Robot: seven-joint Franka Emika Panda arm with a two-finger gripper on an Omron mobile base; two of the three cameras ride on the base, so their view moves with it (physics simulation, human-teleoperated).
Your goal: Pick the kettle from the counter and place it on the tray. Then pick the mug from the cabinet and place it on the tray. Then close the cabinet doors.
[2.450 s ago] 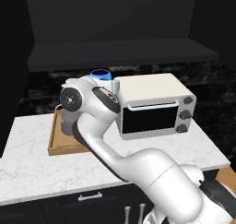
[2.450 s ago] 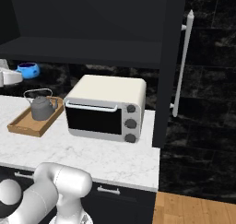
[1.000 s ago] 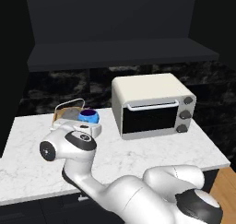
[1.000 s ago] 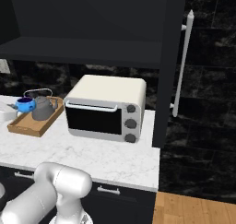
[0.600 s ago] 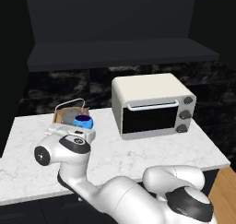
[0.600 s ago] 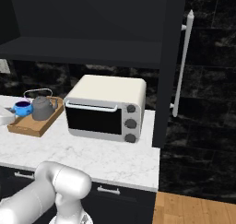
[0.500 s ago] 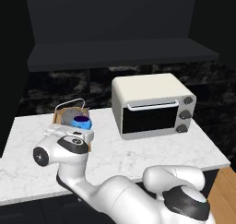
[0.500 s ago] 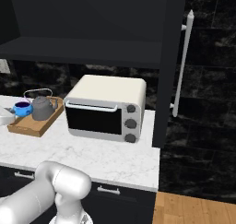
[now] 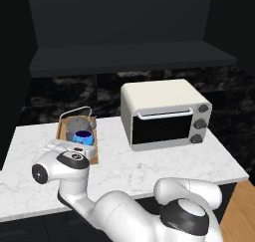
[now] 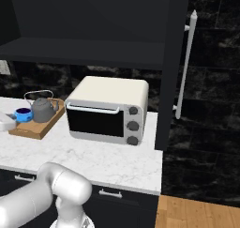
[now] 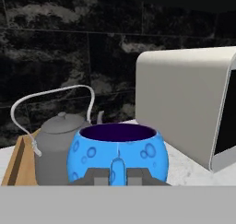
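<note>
My gripper (image 11: pixel 116 175) is shut on the handle of the bright-blue mug (image 11: pixel 117 155), which hangs just in front of the dark-grey kettle (image 11: pixel 56 147). The kettle stands on the wooden tray (image 11: pixel 17 165). From the left base view, the mug (image 9: pixel 83 137) sits over the tray's (image 9: pixel 62 129) near end, close to the kettle (image 9: pixel 79 124), with the gripper (image 9: pixel 79 147) in front of it. Whether the mug touches the tray I cannot tell. In the right base view the mug (image 10: pixel 22 114), kettle (image 10: pixel 43 110) and tray (image 10: pixel 41 125) lie at the far left. The cabinet (image 10: pixel 89 51) above stands open, its right door (image 10: pixel 173 58) swung out.
A cream toaster oven (image 9: pixel 164 114) stands on the marble counter (image 9: pixel 149 164) right of the tray, close beside the mug in the hand view (image 11: pixel 189 108). The open door's long silver handle (image 10: pixel 186 63) juts out at the right. Dark drawers (image 10: pixel 112 194) run below the counter.
The gripper has carried the mug down and slightly toward the front left, to the tray's near end by the kettle. Kettle, tray and oven have stayed put.
</note>
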